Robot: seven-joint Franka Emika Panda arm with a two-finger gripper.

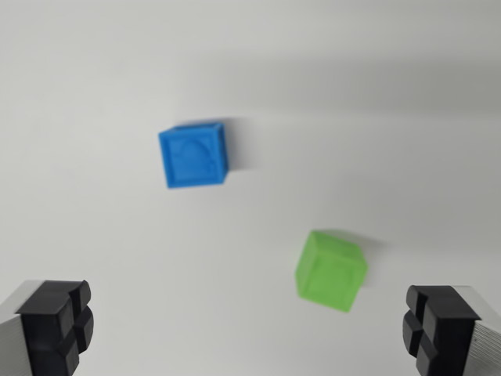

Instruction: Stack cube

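Cubes sit apart on a plain white tabletop [94,94], and nothing is stacked yet. Only the wrist view is on offer, looking down past the gripper [249,329], and it is somewhat blurred, so fine detail on the blocks is soft. Taking the blue cube [195,154] as the landmark: it rests flat on the table in the upper middle of the picture, its top face showing a faint raised arch shape, its edges nearly square to the frame. The green cube [331,271] lies below and toward the wrist view's right of the blue cube, well apart from it, not touching, and turned at a slight angle relative to it. Both cast soft shadows toward the upper right. The gripper's two black rubber fingertips [55,325] show at the bottom corners, below both blocks; they are spread wide with bare table between them, and neither pad touches anything. Relative to the blue cube, the right fingertip is far down and to the right, nearer to the green cube, which sits just above and inside it. As a judgement, the task is at its very start: no cube is picked up and no cube is on another. Everything is left: descending over one block, closing on it, lifting it, carrying it above the other, and releasing it squarely.
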